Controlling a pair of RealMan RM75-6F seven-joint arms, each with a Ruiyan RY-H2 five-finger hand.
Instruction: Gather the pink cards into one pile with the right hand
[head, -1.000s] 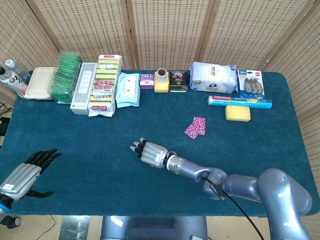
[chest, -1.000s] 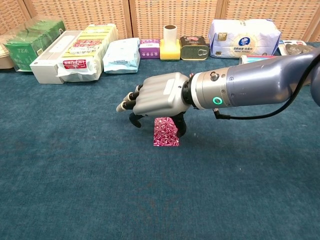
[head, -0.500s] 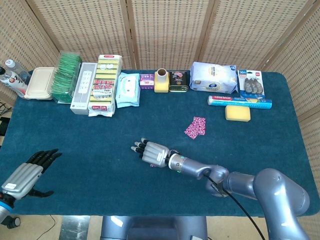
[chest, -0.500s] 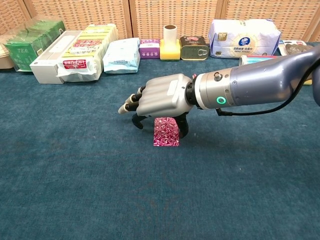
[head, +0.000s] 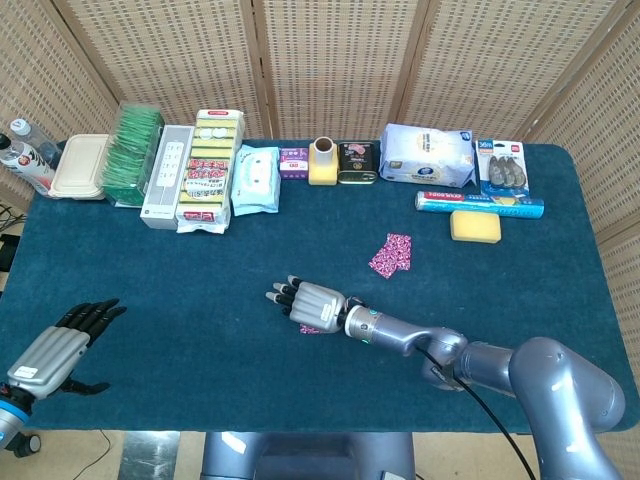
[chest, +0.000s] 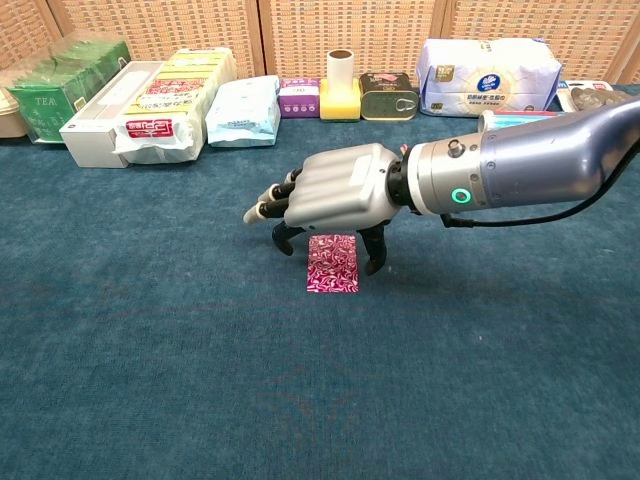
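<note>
Right robot hand (chest: 335, 192): palm down, fingers spread, holding nothing, poised just above one pink card (chest: 332, 264) lying flat on the counter (head: 150, 290) near centre. Second pink cards pile (head: 391, 254): at 2 o'clock from it, well apart. Left robot hand (head: 55, 350): released, fingers apart, at the counter's 8 o'clock edge.

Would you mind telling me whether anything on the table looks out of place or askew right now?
Only the pink cards stand out: one card lies alone on the cloth under the right hand, while the other pink cards sit apart further back, fanned crookedly rather than squared. The goods along the back edge look orderly.
</note>
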